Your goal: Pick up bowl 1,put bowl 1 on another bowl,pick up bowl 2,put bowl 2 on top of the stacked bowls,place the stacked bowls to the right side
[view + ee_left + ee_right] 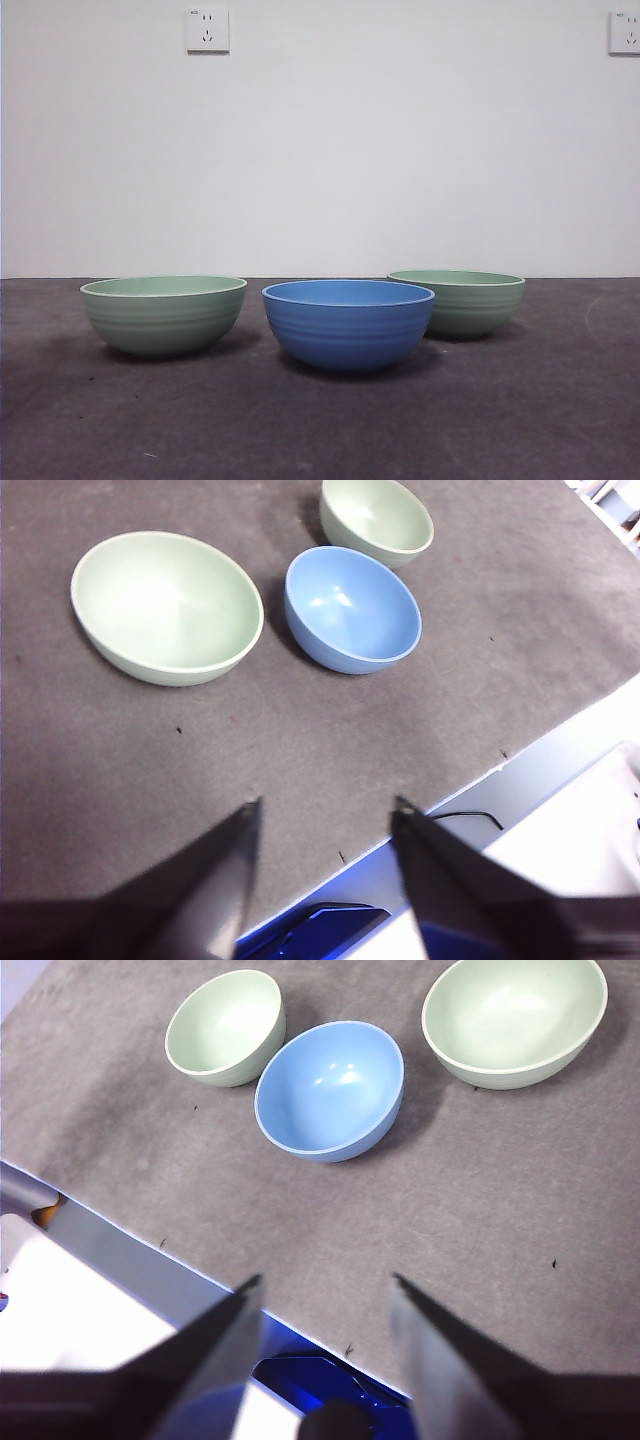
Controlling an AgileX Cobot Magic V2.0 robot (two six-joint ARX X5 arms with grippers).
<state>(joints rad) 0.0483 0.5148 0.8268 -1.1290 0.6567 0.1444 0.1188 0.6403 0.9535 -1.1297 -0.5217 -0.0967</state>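
Left wrist view: blue bowl beyond left gripper.

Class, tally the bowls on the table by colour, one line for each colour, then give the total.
Pale green bowls: 2, one on the left and one further back on the right
Blue bowl: 1, standing between them
Total: 3 bowls, all standing apart, none stacked yet

Blue bowl smooth, faintly ribbed outside, soft sheen inside, two pale green bowls likewise smooth, ribbed, semi-matt, table covering dark grey, matt, felt-like, slightly rough
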